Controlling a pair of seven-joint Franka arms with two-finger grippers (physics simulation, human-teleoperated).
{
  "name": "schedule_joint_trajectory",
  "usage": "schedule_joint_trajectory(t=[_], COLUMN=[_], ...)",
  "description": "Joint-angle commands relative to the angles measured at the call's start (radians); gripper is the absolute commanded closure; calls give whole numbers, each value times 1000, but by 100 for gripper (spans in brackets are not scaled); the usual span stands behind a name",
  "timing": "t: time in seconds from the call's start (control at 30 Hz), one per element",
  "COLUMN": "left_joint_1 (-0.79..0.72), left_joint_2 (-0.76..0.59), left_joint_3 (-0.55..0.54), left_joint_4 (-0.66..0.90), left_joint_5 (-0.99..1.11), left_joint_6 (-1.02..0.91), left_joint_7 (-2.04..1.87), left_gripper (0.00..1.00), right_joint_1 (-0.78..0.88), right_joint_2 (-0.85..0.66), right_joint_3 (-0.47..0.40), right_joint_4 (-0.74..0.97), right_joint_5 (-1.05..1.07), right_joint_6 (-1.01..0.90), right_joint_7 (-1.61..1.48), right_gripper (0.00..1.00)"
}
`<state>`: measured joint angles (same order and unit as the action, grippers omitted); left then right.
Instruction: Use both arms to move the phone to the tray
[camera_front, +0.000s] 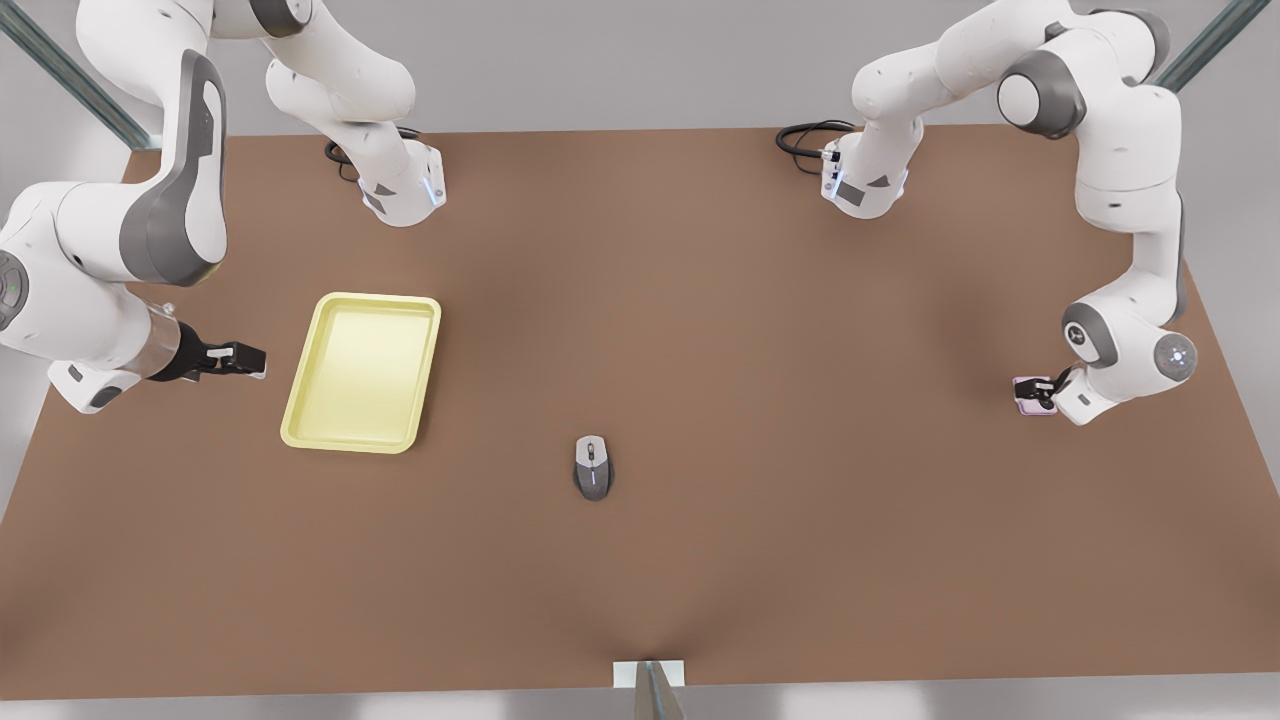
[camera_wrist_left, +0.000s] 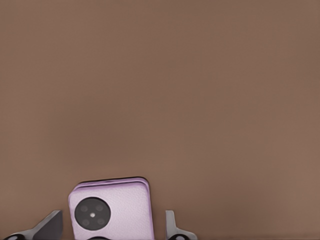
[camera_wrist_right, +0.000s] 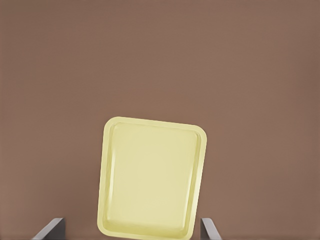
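Observation:
The pale pink-lilac phone (camera_front: 1032, 384) lies flat on the brown table at the front view's right, its black camera circle facing up in the left wrist view (camera_wrist_left: 120, 205). My left gripper (camera_front: 1041, 394) (camera_wrist_left: 111, 227) is low over it and open. One finger stands on each side of the phone, with a gap on both sides. The pale yellow tray (camera_front: 300, 400) (camera_wrist_right: 103, 175) sits at the front view's left. My right gripper (camera_front: 238, 359) (camera_wrist_right: 131, 224) hovers just beside the tray's outer edge, open, with nothing between its fingers.
A grey computer mouse (camera_front: 593, 467) lies near the table's middle, toward the front edge. The two arm bases (camera_front: 405, 190) (camera_front: 860, 185) with black cables stand at the back. The phone lies well in from the table's side edge at the front view's right.

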<state>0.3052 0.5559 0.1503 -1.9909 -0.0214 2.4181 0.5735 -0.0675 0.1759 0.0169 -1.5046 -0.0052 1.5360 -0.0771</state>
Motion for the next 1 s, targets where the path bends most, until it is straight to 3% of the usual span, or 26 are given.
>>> schedule_joint_trajectory(t=[0.0,0.27,0.7,0.8,0.97], left_joint_1=[0,0,0,0,0], left_joint_2=[6,16,42,45,38], left_joint_3=[0,0,0,0,0], left_joint_4=[1,3,23,24,24], left_joint_5=[0,0,1,6,6], left_joint_6=[12,12,13,12,3], left_joint_7=[97,-167,-211,-210,-210], left_gripper=[0,0,0,18,21], right_joint_1=[0,-1,-3,-3,-3], right_joint_2=[-1,0,0,0,0], right_joint_3=[0,0,0,0,0], right_joint_4=[0,0,0,-2,0], right_joint_5=[1,2,2,2,2], right_joint_6=[-1,-2,-8,-8,-8], right_joint_7=[-6,-6,-7,-7,-7], right_gripper=[0,0,0,0,0])
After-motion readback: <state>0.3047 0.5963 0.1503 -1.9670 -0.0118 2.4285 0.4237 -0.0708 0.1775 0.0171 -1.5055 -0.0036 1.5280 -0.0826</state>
